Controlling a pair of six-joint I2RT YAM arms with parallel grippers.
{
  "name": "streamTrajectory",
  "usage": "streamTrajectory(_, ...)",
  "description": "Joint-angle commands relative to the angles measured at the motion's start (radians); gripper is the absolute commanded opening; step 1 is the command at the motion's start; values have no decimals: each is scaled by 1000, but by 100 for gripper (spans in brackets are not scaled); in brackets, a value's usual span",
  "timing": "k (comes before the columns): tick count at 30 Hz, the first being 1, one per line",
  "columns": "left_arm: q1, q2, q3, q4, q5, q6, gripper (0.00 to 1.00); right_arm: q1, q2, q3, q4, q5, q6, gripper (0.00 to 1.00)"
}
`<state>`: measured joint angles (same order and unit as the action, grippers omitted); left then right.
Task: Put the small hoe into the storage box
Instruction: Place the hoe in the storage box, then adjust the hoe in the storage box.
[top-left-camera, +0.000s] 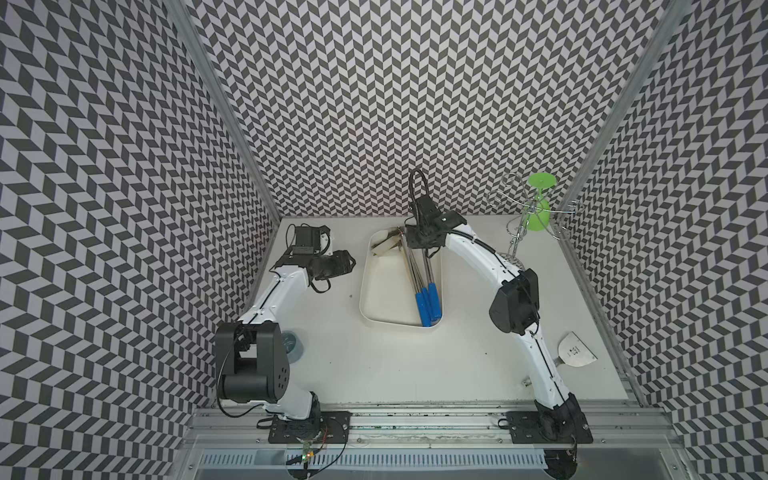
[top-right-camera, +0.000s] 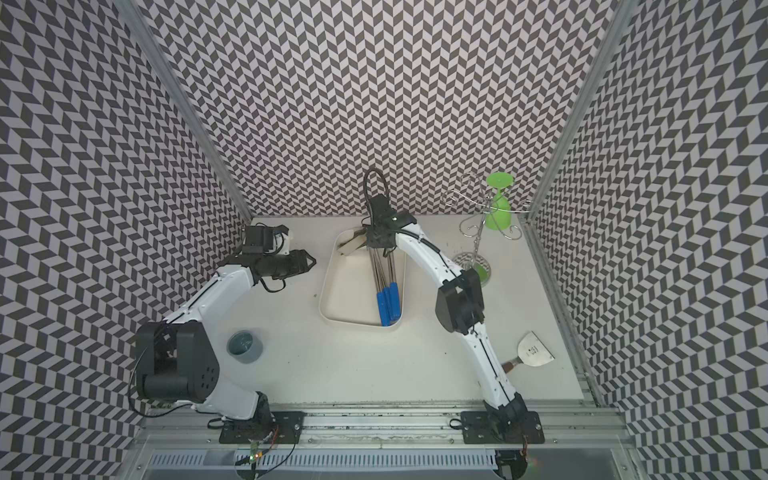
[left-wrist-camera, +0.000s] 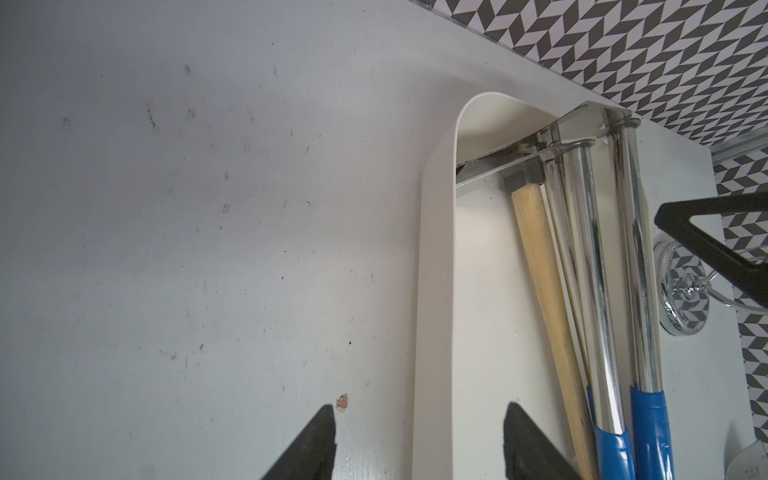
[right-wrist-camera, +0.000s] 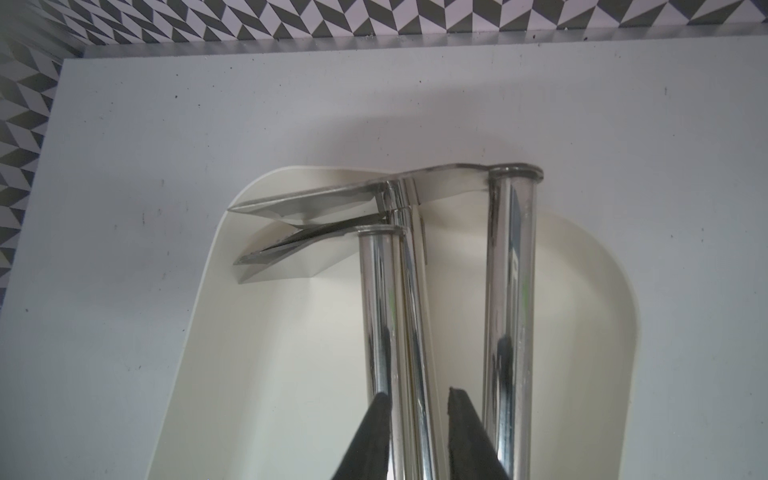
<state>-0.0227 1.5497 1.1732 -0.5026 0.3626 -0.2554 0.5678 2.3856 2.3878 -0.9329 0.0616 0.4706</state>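
Several hoes (top-left-camera: 419, 274) lay in the storage box (top-left-camera: 384, 299) at frame centre, blue grips (top-left-camera: 426, 305) nearest. Beside it the left tool (top-left-camera: 349, 265) hung open and empty. Farther back, the right tool (right-wrist-camera: 419, 392) hung open and empty above the hoes' chrome shafts. Only withdrawing seemed left.

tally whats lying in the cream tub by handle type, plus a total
chrome-shafted hoes with blue grips: 3
wooden-handled tool with a grey head: 1
total: 4
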Motion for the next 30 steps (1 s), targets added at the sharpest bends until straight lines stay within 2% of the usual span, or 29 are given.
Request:
streamTrajectory(1,6,9,37,15,21,8,65,-80,-103,-64,109,-108,156,25)
streamTrajectory(3,7,11,37,16,26,7,64,-123,-102,-109,124,-198,206,24)
streamTrajectory(4,6,13,37,15,28,7,64,-130,-102,-126,135,-204,208,24)
streamTrajectory(8,6,13,40,9,33,14,64,-122,-92,-156,173,-179,151,23)
streamTrajectory(16,6,10,46,-5,33,25,65,-91,-46,-99,184,-138,13,25)
streamTrajectory(20,7,11,45,-2,38,21,64,-84,-46,-126,218,-102,3,29)
streamTrajectory(26,6,10,48,-4,39,23,65,-83,44,-12,147,-65,-1,31)
streamTrajectory(30,7,7,42,-2,41,21,65,-84,42,-15,156,-29,-16,32)
